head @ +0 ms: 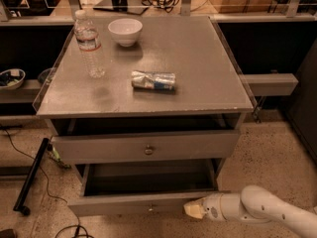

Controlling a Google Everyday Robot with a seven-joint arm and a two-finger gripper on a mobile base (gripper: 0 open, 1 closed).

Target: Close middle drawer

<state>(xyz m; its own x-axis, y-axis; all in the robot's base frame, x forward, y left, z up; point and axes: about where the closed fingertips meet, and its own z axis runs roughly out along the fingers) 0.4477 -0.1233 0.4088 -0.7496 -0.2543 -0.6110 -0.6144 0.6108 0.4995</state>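
Observation:
The middle drawer (124, 205) stands pulled out from the grey cabinet, its low flat front near the bottom of the camera view with a small round knob (150, 207) at its centre. Its shallow box looks dark inside. My gripper (194, 210) comes in from the lower right on a white arm (257, 209). Its cream tip rests at the right end of the drawer front, touching it or very nearly so. Above, the taller drawer front (99, 148) with the brass-coloured knob (148, 149) sits slightly out.
On the cabinet top (198, 58) stand a water bottle (89, 44), a white bowl (125, 31) and a crushed can (153, 80). A black pole (32, 175) and cables lie on the floor at left. A grey shelf (270, 83) juts out at right.

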